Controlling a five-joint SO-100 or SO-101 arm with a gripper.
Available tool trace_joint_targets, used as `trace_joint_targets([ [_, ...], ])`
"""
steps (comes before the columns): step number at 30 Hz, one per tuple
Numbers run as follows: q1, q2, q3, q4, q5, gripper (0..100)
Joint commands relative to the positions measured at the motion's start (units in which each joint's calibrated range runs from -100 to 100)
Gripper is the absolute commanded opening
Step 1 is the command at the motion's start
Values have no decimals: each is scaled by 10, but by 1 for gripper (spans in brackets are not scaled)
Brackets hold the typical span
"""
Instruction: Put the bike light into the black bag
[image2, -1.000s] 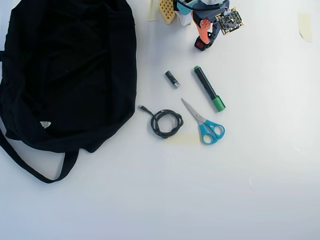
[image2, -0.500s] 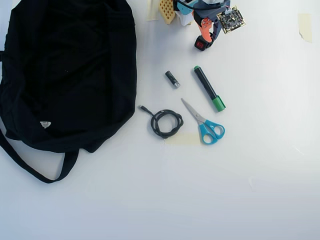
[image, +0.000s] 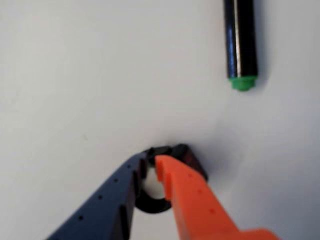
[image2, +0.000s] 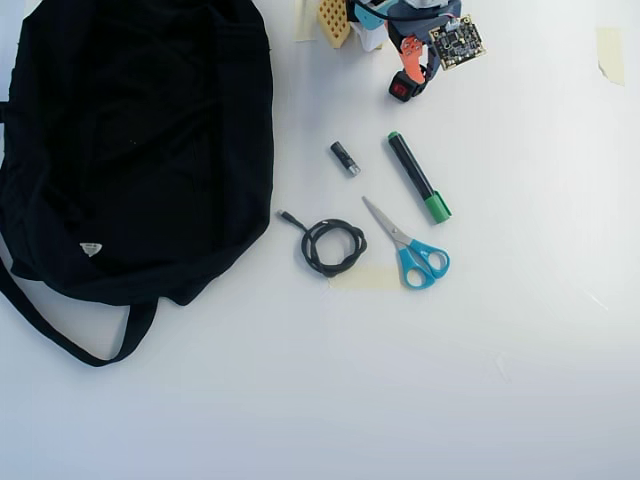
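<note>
At far edge of table, right of centre in overhead view: gripper clamped on light, strap loop pinched between fingers in wrist view, likely for lift. Bag laid far left, well apart. Marker near, untouched.

The big black bag lies at the left of the white table. At the top, the end effector is closed on the bike light. Below lie a marker, scissors and a coiled cable.
</note>
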Motion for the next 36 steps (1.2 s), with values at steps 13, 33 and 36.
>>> trace_joint_targets([
  [13,-66,3,23,51,-85,2],
  [33,-103,2,8,45,-73,26],
  [36,-103,2,-9,47,-72,30],
])
